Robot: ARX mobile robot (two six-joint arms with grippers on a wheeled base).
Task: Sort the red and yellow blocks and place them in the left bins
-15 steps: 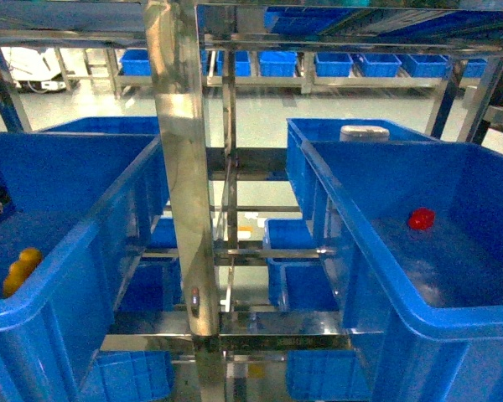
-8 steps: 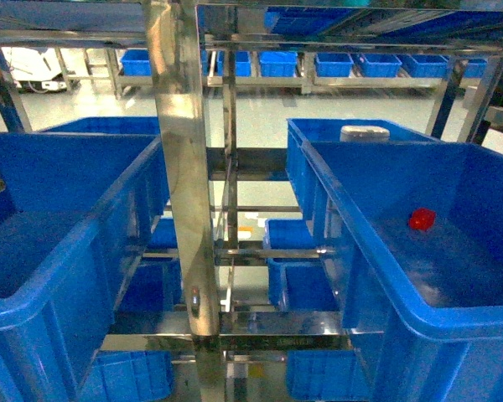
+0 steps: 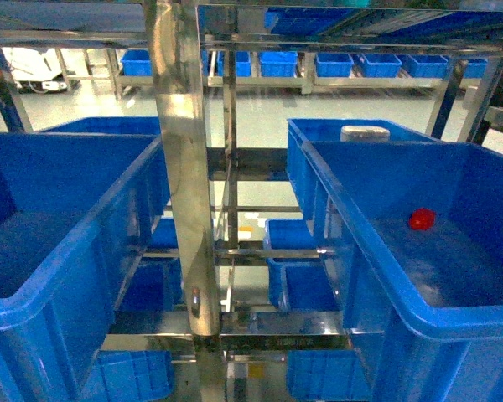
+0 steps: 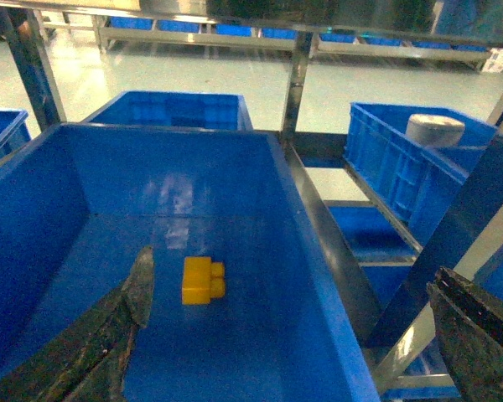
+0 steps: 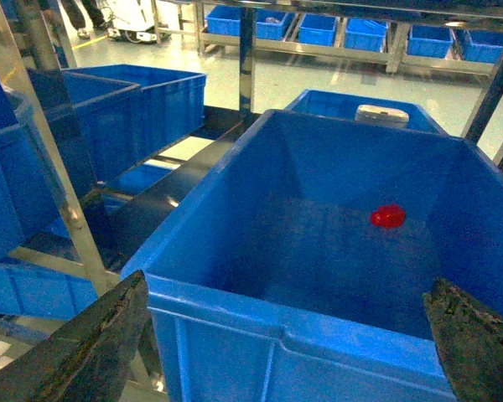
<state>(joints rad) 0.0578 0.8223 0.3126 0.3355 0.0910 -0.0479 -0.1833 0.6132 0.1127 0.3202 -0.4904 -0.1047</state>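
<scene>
Left crate (image 4: 260, 176) is holding the yellow block (image 4: 203, 280) on its floor; right crate (image 5: 302, 327) is holding the red block (image 5: 388, 216) — both grippers (image 4: 289, 322) (image 5: 289, 335) are gaping wide, gripping nothing.

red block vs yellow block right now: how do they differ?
Colour: the red block is red, the yellow block orange-yellow.
Shape: the yellow block looks boxy with studs pointing sideways; the red block looks squat and rounded, its detail too small to tell.
Place: the yellow block lies in the left bin, the red block in the right-hand blue crate.
Shared: both are small and glossy, lie loose on a crate floor, and neither tool holds them.
</scene>
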